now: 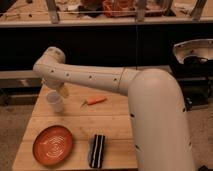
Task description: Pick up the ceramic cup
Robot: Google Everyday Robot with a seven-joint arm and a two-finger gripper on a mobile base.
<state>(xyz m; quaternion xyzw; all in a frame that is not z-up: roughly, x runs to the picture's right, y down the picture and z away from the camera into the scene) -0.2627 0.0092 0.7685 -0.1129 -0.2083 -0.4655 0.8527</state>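
The ceramic cup (54, 101) is a small pale handleless cup standing upright on the wooden table (110, 122), near its far left edge. My white arm reaches in from the right and bends down at the far left. The gripper (63, 91) hangs just above and to the right of the cup's rim, close to it. Only its pale tip shows under the arm.
An orange plate (53, 145) lies at the front left of the table. A black ridged object (97, 150) lies to the right of the plate. A small orange carrot-like item (95, 100) lies to the right of the cup. A dark counter runs behind the table.
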